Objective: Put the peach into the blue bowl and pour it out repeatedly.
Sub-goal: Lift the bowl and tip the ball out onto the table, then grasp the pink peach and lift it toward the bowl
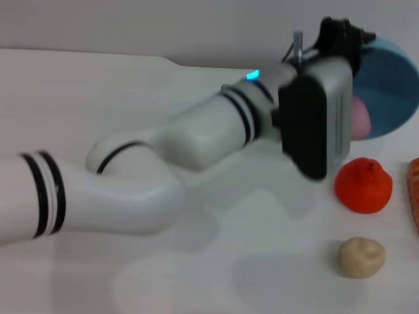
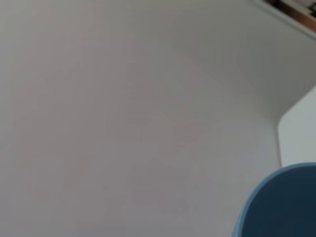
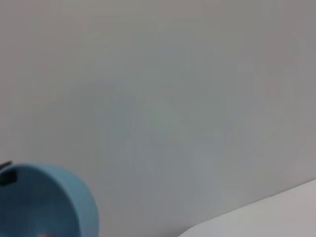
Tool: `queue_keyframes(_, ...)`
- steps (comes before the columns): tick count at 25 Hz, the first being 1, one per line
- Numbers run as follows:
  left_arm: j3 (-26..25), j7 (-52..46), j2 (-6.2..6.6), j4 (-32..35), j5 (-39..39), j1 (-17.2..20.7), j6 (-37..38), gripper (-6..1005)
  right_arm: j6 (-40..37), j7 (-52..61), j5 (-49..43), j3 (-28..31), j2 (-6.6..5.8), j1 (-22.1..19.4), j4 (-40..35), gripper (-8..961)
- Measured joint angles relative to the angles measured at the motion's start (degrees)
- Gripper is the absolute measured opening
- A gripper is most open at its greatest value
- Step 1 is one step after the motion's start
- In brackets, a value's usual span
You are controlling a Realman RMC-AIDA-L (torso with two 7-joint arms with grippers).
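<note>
Left gripper (image 1: pixel 340 36) is being held high at the far right of the table (image 1: pixel 98 98), right up against the rim of the blue bowl (image 1: pixel 393 85), and the bowl is being seen tipped up on edge with its mouth facing the camera, so it is apparently being carried by that rim; the jaws are shut, with next to no gap between them. A sliver of the peach (image 1: pixel 361 121) is being glimpsed at the bowl's lower lip, just past the housing, seemingly on its way out or about to be. Below, the red-orange fruit (image 1: pixel 364 186) and the beige lump (image 1: pixel 361 257) are lying near the landing area. Trouble is being risked here: with the bowl tilted this steeply, the peach may be sent rolling into those neighbours or off the right edge, and a rim hold may be loosened by the swing. The right arm is not being shown in the head view.
</note>
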Motion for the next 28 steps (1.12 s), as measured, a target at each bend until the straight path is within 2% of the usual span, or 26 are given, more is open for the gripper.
queue_keyframes(2, 2.36, 3.28, 0.01, 0.55, 0.19, 1.52, -2.6, -2, 0.04, 0.03, -0.09, 0.04, -0.08, 0.61, 0.02, 452)
queue_keyframes(9, 3.5, 6.44, 0.01, 1.44, 1.89, 4.53, -4.01, -2, 0.27, 0.08, -0.27, -0.38, -0.19, 2.57, 0.05, 451)
queue_keyframes(17, 4.33, 5.9, 0.0, 1.04, 0.27, 5.32, -6.74, -1, 0.94, 0.46, -0.35, -0.46, -0.22, 3.24, 0.11, 451)
queue_keyframes(20, 1.27, 0.63, -0.01, 1.82, -6.9, 4.75, -5.21, -2, 0.95, 2.73, -0.71, -1.54, -0.25, 3.91, 0.06, 451)
queue_keyframes(23, -3.83, -6.51, 0.01, 2.28, -13.16, 3.9, -1.07, -2, -0.65, 9.78, -4.22, -6.34, -0.74, 5.89, -2.51, 451)
queue_keyframes(28, -18.21, -19.38, 0.35, -1.86, -18.24, 0.06, 15.01, -1, -5.9, 30.82, -16.73, -15.53, -1.52, 12.32, -13.57, 450)
